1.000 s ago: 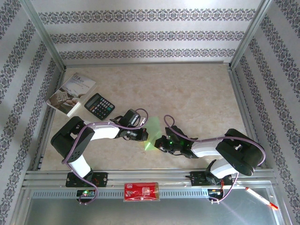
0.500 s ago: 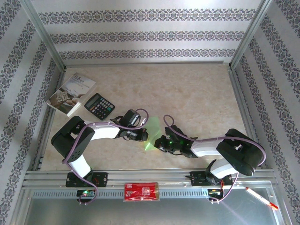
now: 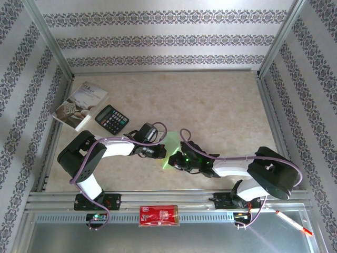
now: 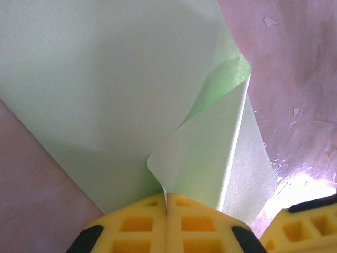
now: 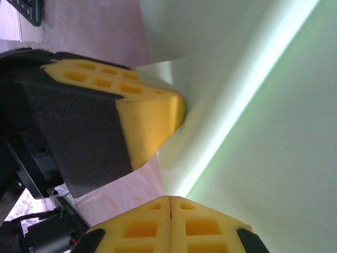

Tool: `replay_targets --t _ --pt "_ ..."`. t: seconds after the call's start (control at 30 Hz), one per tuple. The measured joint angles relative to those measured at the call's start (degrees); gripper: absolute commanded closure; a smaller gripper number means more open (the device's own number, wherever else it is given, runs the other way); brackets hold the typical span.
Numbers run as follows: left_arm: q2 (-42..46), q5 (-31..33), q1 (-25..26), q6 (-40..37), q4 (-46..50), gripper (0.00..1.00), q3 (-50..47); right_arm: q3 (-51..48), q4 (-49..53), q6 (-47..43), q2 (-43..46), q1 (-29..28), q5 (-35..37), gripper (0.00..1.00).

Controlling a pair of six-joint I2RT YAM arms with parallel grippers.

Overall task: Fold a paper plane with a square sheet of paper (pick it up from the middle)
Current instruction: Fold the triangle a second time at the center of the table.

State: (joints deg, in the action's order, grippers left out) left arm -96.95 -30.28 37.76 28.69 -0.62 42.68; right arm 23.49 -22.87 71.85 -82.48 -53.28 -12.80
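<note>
Square sheet of paper (image 4: 105,79) lies part-folded on table (image 4: 295,79) just ahead of my left gripper (image 4: 167,203), one flap curled up and over. To crease well I'd line edges up first, then press flat along the fold w/ slow even drag. Left pads clenched tight, flap's corner nipped in the seam; right gripper (image 5: 170,203) likewise clenched just beside it, against paper, can't tell if it nips any.
</note>
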Motion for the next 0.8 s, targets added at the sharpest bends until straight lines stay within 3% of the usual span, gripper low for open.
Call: replay_targets --t 0.8 --pt "-0.1 -0.1 0.0 -0.5 0.0 1.00 0.1 2.7 -4.8 2.4 -9.2 -1.0 0.0 1.00"
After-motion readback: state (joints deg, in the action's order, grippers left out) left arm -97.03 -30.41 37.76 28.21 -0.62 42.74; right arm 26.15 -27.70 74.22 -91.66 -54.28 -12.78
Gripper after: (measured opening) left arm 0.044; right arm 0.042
